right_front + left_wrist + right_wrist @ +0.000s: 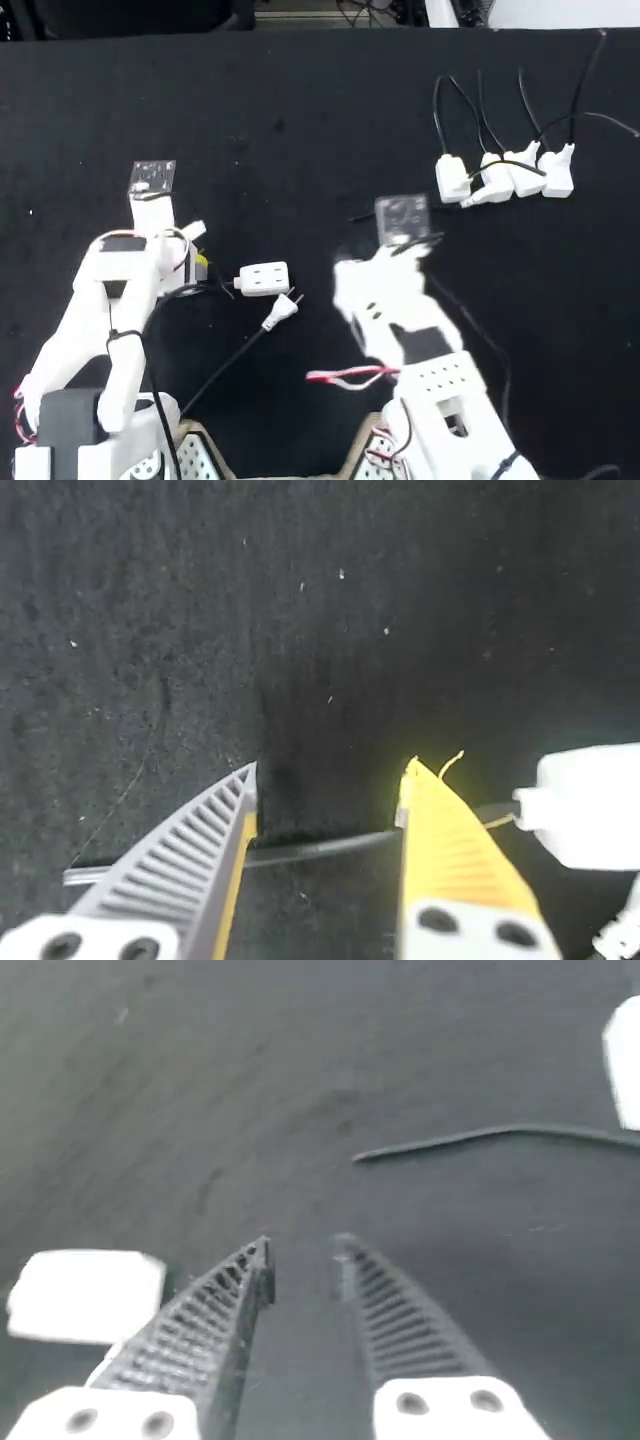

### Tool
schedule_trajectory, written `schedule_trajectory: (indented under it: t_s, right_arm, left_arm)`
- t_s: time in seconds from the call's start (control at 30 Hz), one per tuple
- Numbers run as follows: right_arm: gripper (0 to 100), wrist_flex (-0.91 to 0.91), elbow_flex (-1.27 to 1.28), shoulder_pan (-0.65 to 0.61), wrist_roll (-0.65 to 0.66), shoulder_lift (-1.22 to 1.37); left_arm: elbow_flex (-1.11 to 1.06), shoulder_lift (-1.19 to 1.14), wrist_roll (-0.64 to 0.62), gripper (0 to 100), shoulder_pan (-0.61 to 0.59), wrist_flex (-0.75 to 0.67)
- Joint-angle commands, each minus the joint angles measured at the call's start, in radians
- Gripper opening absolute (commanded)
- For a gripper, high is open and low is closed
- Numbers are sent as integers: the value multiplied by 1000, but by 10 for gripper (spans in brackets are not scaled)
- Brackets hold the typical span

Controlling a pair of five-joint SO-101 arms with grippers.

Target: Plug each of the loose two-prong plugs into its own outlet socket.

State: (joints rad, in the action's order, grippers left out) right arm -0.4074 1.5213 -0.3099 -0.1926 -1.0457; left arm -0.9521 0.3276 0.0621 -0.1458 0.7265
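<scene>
The black table (300, 120) carries two white arms along its near edge. The left arm (110, 300) stands by the near left corner and the right arm (420, 340) just right of the middle. In the far half, toward the right edge, a cluster of white plug pieces (505, 175) lies with black cords running to the far edge.

Left of the middle, toward the near edge, lies the white outlet socket (264, 278). The loose plug (283, 310) lies just beside it on the near side, not plugged in.

The left gripper (333, 770) points down beside the socket, its claw wide apart, and a black cord (310, 848) crosses the gap. The right gripper (300, 1250) has its claw slightly apart, holding nothing.
</scene>
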Motion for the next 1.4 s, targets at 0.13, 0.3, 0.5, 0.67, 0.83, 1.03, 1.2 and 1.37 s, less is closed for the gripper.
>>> schedule_trajectory:
  t_s: [0.13,0.3,0.5,0.67,0.83,1.03,1.2,1.37]
  right_arm:
    - [162,23,33,-304,-2,-21]
    - [163,49,28,-353,-28,-19]
    - [226,94,36,-405,-86,-18]
    - [237,92,36,-404,-87,-18]
    - [204,91,35,-404,-86,-18]
    - [205,6,-77,-390,-83,122]
    - [205,-63,-226,-393,-80,344]
    - [205,-68,-328,-393,-87,538]
  left_arm:
    - [-76,35,-84,223,-19,-127]
    - [-74,41,-98,223,-31,-132]
    - [-74,43,-98,223,-28,-133]
    - [-74,43,-98,223,-28,-133]
    - [-74,44,-98,223,-28,-133]
    - [-74,44,-98,223,-28,-133]
    - [-74,44,-98,223,-31,-133]
    - [-74,44,-98,223,-31,-133]
